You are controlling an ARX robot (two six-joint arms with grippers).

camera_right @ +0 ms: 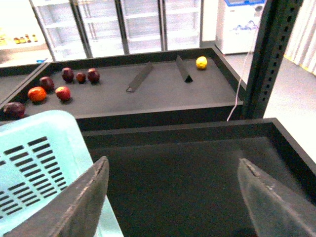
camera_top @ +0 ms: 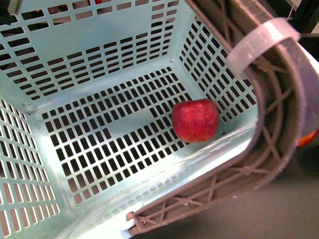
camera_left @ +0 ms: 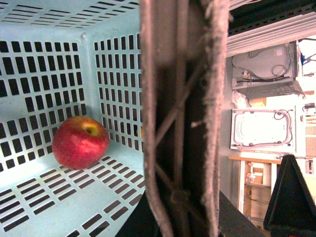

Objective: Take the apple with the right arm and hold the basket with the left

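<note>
The turquoise basket (camera_top: 99, 45) fills the front view. The left fingers (camera_top: 279, 124) are at its ribbed, curved near rim. I cannot tell whether they pinch the wall. The right fingers (camera_right: 89, 202) are spread wide and empty over the dark desk (camera_right: 177, 182), beside the basket. The apple (camera_top: 195, 120) rests on the basket floor near a corner. Small fruits (camera_right: 63, 93) sit well apart, beyond.

Our red apple (camera_top: 195, 120) sits on the turquoise basket's (camera_top: 99, 40) floor by a wall. Our left pincer is at its rim.
</note>
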